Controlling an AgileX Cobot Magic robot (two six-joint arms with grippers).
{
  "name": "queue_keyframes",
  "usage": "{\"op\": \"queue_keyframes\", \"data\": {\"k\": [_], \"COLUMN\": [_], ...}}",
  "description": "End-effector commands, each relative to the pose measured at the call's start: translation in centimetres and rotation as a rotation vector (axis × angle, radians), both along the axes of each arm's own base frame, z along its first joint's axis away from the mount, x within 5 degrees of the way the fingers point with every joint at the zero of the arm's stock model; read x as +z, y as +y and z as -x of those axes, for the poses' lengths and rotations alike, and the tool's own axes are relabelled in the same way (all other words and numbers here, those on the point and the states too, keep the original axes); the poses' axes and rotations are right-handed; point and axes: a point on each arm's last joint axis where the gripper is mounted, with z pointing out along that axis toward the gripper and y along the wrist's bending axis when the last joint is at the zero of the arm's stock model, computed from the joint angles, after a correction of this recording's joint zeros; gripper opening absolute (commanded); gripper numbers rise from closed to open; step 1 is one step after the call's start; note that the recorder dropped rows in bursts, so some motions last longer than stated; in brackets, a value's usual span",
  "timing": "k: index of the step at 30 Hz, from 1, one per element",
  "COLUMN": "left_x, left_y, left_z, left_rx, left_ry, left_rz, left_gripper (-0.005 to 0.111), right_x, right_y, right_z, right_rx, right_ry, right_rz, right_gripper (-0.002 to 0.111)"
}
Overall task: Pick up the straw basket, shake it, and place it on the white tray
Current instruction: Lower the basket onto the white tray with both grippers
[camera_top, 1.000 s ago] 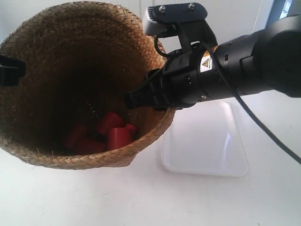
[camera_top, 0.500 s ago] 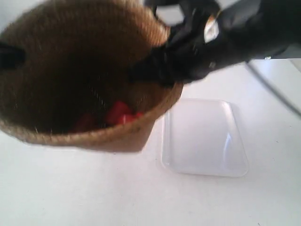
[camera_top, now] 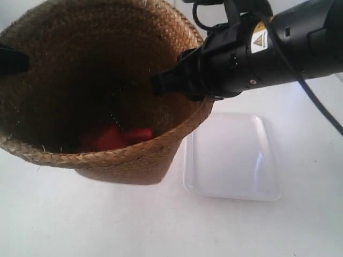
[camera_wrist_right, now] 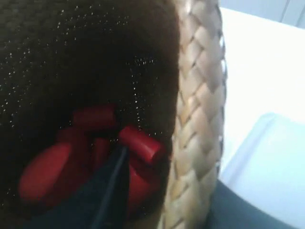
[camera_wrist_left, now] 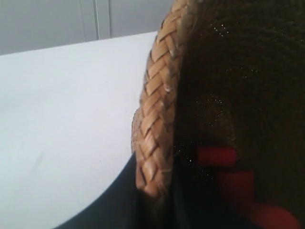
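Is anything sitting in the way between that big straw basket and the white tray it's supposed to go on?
Nothing visible does. The straw basket is held just beside the white tray, whose surface shows bare, and only plain white tabletop lies between them.

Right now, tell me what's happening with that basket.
Both arms hold the large brown braided-straw basket by opposite sides of its rim: the left gripper on one, the right gripper on the side nearer the shallow white plastic tray. The basket looks raised and tipped, with red pieces in its bottom. It is not yet on the tray, which lies on the white table.
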Motion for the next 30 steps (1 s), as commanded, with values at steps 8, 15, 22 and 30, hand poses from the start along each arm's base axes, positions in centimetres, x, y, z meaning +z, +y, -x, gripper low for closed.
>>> {"op": "queue_keyframes", "data": {"k": [8,15,22,30], "left_x": [-0.9,0.7,0.8,-3.3], "left_y": [-0.7,-4.3,-11.0,-16.2], "left_z": [-1.7,-7.4,-13.3,-15.4], "left_rx": [-0.052,-0.109,-0.192,-0.229], "left_ry": [0.021,0.089,0.173,0.234], "left_rz": [-0.043,0.135,0.387,0.376], "left_gripper": [0.000,0.000,0.000,0.000], "right_x": [-4.1,-0.5,2.9,-2.2], "right_y": [-1.9,-6.6,-11.5,-16.4], "right_z": [-3.2,-6.5,-9.2,-12.9], "right_rx": [-0.089,-0.244,-0.348,-0.385], "right_ry": [0.099,0.178,0.246,0.497], "right_rz": [0.127,0.189,0.266,0.370], "right_gripper": [0.000,0.000,0.000,0.000]}}
